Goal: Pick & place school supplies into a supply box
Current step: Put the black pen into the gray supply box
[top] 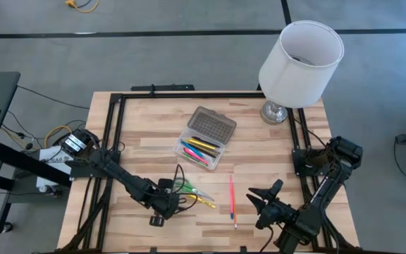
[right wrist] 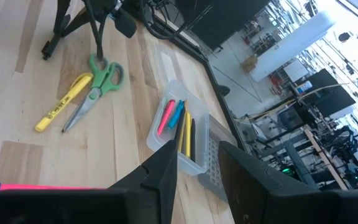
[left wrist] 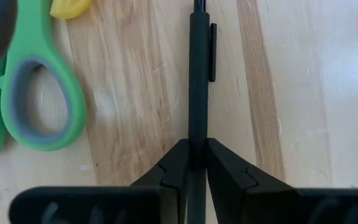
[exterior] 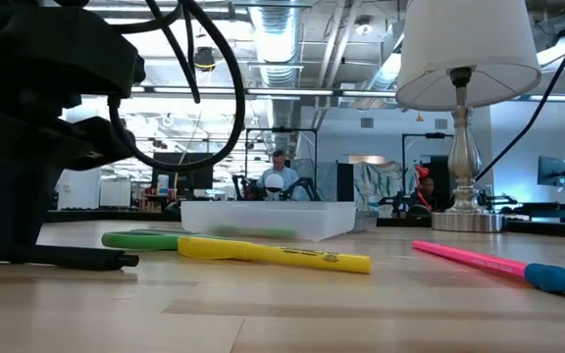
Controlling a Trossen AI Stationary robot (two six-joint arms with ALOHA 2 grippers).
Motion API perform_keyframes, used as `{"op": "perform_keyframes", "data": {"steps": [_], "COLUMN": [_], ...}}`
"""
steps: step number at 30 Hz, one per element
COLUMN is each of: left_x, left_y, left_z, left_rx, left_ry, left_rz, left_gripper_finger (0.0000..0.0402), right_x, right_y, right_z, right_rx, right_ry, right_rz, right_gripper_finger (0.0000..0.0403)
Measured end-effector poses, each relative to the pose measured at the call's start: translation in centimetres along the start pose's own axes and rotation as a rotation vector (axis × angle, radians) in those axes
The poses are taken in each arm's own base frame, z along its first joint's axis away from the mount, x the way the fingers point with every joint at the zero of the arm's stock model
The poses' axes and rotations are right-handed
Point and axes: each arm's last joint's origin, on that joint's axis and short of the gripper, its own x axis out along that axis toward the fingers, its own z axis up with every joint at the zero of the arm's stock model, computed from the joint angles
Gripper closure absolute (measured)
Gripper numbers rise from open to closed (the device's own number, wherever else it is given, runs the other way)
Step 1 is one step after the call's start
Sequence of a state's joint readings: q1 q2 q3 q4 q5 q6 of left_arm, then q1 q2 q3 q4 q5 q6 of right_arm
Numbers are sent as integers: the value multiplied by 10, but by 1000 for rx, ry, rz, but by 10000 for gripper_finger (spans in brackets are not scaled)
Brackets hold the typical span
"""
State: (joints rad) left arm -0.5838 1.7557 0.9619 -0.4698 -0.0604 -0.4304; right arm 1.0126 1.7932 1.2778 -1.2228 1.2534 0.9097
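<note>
While your left gripper [left wrist: 196,171] sits low on the table at lower left of the high view, its fingers are pinched on a black pen [left wrist: 197,74]; the pen is thin, dark, with a clip on one side, lying flat along the wood grain; in the high view the gripper [top: 162,204] is just left of the scissors [top: 189,189], and the pen itself is too small to pick out there; the scissors' green handles [left wrist: 36,93] lie just beside the pen, not touching it; a yellow marker [top: 204,202] lies against the scissors on their right; the box [top: 204,138] stands open at centre, clear tray with pink, blue, yellow and dark supplies inside, grey dotted lid hinged back toward upper right; bare wood lies between your gripper and the box; a pink pen [top: 232,201] lies alone right of centre; the lamp [top: 300,65] stands at the table's upper right corner, well apart from the box; black rails run along the left, right and far table edges; your right gripper [top: 263,197] waits at lower right with fingers partly open, holding nothing.
</note>
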Motion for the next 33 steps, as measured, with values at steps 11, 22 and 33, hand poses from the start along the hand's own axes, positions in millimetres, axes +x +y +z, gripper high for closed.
{"op": "perform_keyframes", "data": {"steps": [11, 22, 33], "left_x": [-12, -32, -34], "left_y": [-2, 1, 58], "left_z": [11, 35, 55], "left_rx": [67, 277, 257], "left_ry": [-11, -101, -109], "left_rz": [76, 306, 570], "left_gripper_finger": [369, 368, 368], "right_x": [0, 0, 0], "right_y": [0, 0, 0], "right_z": [0, 0, 0], "right_rx": [0, 0, 0], "right_ry": [0, 0, 0], "right_rz": [0, 0, -1], "right_gripper_finger": [290, 290, 290]}}
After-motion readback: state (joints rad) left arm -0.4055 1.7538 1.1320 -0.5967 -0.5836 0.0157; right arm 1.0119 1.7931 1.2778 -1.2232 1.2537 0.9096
